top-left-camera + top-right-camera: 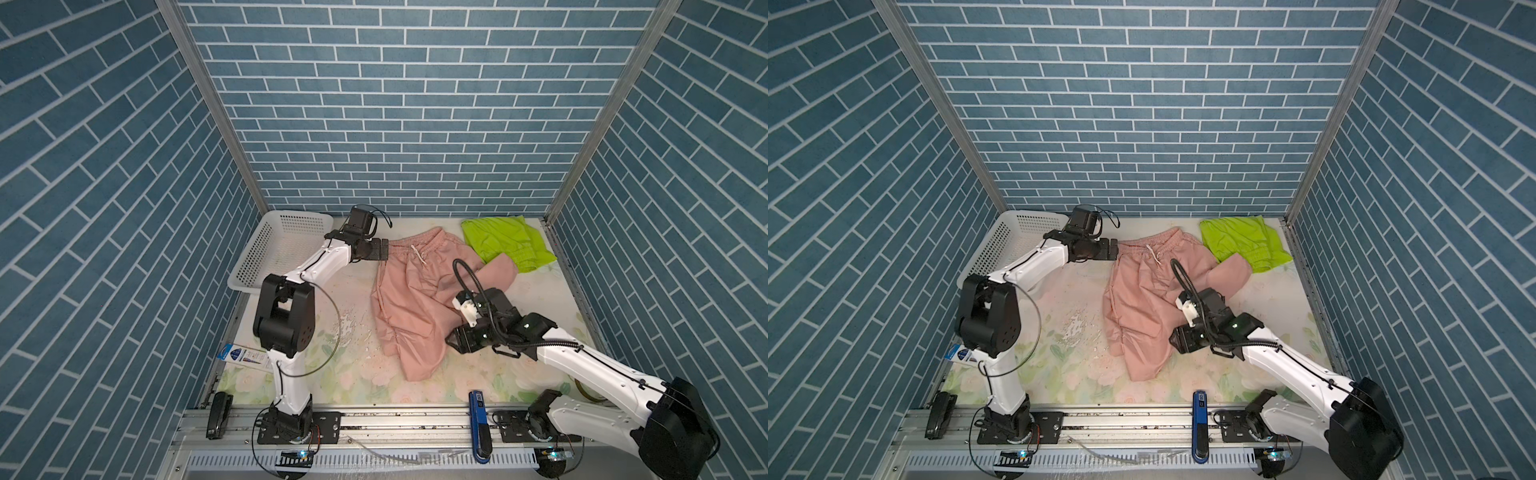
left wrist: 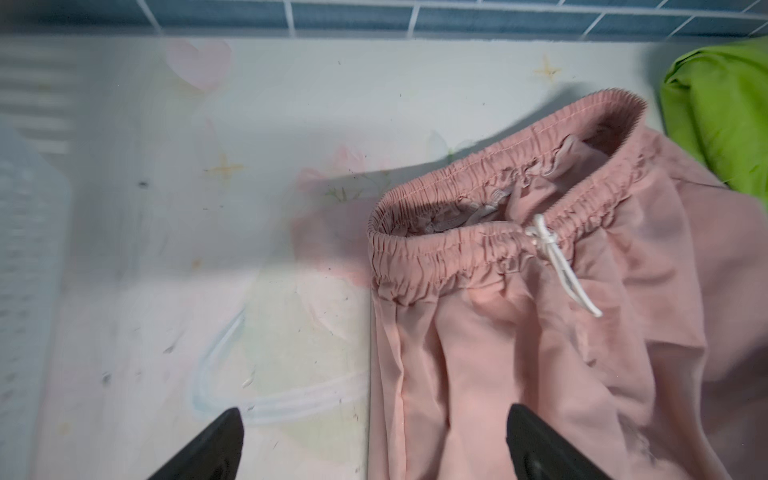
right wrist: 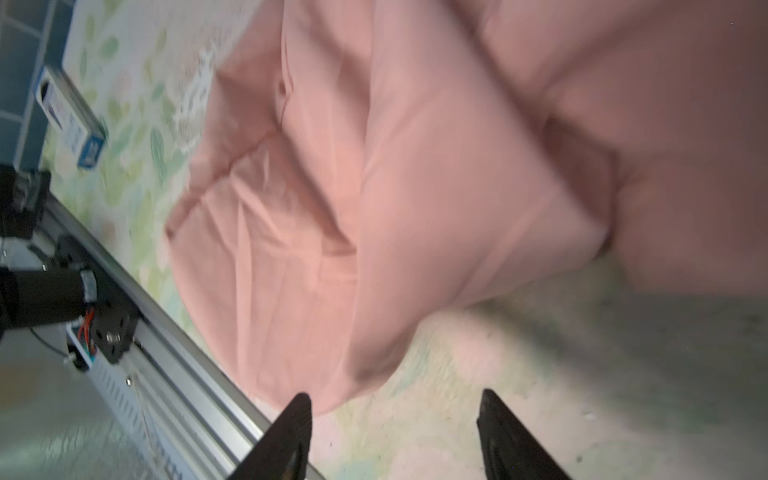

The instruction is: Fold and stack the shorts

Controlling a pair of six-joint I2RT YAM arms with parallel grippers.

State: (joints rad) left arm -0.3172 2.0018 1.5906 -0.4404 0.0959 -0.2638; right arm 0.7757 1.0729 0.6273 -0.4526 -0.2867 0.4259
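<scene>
Jaws gape empty on left gripper (image 2: 376, 409) and right gripper (image 3: 395, 392) (left wrist view, unlike right, catches lime shorts (image 2: 723, 116))

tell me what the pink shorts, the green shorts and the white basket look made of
Pink shorts: thin woven fabric, matte, perhaps cotton or a blend; it creases softly and the waistband is gathered. Green shorts: light, smooth fabric, possibly synthetic, going by its crisp folds. Basket: rigid white plastic, judging by its moulded rows of holes.

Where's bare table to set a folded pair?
Bare: front strip between pink shorts and rail; right patch between green shorts and right arm. Crowded: back edge, with basket, left tool and both shorts.
</scene>
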